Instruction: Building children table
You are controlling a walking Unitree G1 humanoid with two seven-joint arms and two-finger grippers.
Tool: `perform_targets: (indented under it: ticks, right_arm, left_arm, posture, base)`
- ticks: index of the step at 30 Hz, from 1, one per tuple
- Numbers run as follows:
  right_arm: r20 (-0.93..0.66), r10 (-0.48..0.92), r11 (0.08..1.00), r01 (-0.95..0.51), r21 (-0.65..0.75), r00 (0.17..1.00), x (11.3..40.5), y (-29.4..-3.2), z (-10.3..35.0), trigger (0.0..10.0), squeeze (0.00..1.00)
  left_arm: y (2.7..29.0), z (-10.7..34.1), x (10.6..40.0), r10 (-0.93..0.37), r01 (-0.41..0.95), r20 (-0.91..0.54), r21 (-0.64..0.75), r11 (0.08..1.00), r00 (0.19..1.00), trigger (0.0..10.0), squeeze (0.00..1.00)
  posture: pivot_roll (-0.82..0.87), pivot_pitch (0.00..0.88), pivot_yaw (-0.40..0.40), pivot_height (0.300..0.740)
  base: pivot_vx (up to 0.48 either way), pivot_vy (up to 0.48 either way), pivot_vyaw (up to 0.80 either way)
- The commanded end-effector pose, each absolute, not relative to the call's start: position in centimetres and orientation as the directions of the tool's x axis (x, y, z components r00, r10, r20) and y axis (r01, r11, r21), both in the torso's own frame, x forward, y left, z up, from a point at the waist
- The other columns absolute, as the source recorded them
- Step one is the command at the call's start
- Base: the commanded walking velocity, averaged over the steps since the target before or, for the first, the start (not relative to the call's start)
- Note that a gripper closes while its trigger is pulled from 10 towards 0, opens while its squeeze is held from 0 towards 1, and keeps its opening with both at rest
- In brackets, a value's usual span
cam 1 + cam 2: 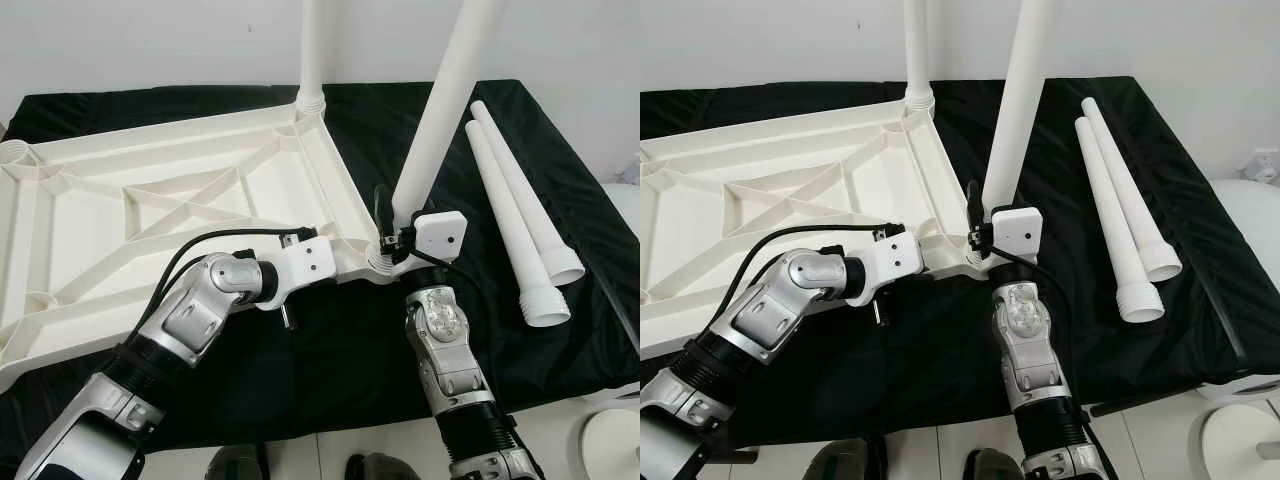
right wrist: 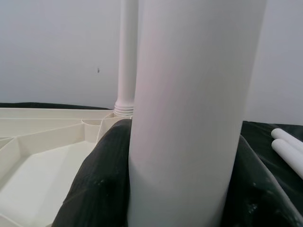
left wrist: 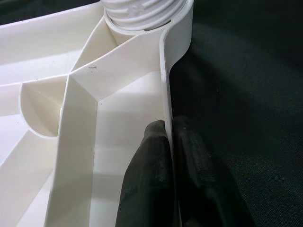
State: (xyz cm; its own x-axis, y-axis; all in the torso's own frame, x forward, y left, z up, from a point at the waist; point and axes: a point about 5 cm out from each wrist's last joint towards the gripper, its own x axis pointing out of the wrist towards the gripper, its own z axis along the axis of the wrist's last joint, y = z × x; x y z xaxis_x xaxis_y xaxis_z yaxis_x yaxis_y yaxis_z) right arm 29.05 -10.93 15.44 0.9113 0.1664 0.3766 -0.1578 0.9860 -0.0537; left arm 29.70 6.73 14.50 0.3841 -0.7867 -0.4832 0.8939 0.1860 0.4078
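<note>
The white plastic tabletop [image 1: 150, 200] lies upside down on a black cloth. One white leg [image 1: 312, 55] stands in its far right corner socket. A second leg [image 1: 440, 110] rises tilted from the near right corner socket [image 1: 383, 262]. My right gripper [image 2: 180, 179] is shut around that leg just above the socket, its black fingers [image 2: 94, 179] on both sides. My left gripper [image 3: 168, 161] is shut on the tabletop's near rim [image 3: 165, 85], close to the same corner. Two more loose legs [image 1: 520, 210] lie side by side on the cloth to the right.
The black cloth [image 1: 330, 370] covers a low surface that ends near my body. A white wall stands behind. A round white object [image 1: 1240, 430] sits on the floor at lower right, and another white object [image 1: 1250, 200] is at the right edge.
</note>
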Motion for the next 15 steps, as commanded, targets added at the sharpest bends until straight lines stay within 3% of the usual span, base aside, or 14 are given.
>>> perform_targets:
  ticks: [1,9,15]
  right_arm:
    - [0.116,0.200,0.979,-0.192,-0.074,0.973,28.1,-11.3,10.1,10.0,0.00]
    - [0.142,0.258,0.964,-0.245,-0.101,0.956,28.2,-11.6,10.4,10.0,0.00]
    - [0.033,0.228,0.969,-0.230,0.093,0.973,29.4,-12.5,10.2,10.0,0.00]
  left_arm:
    - [7.2,15.0,30.2,-0.763,0.865,-0.471,0.450,0.224,0.443,10.0,0.00]
    - [7.2,15.0,30.1,-0.766,0.867,-0.472,0.449,0.218,0.437,10.0,0.00]
    - [7.2,15.0,30.0,-0.768,0.869,-0.472,0.447,0.214,0.432,10.0,0.00]
  posture:
    - [0.01,0.113,0.016,0.740]
    - [0.01,0.110,0.016,0.740]
    - [0.00,0.113,0.019,0.740]
  base:
    - [0.000,0.000,0.00]
    - [0.000,0.000,0.00]
    - [0.000,0.000,0.00]
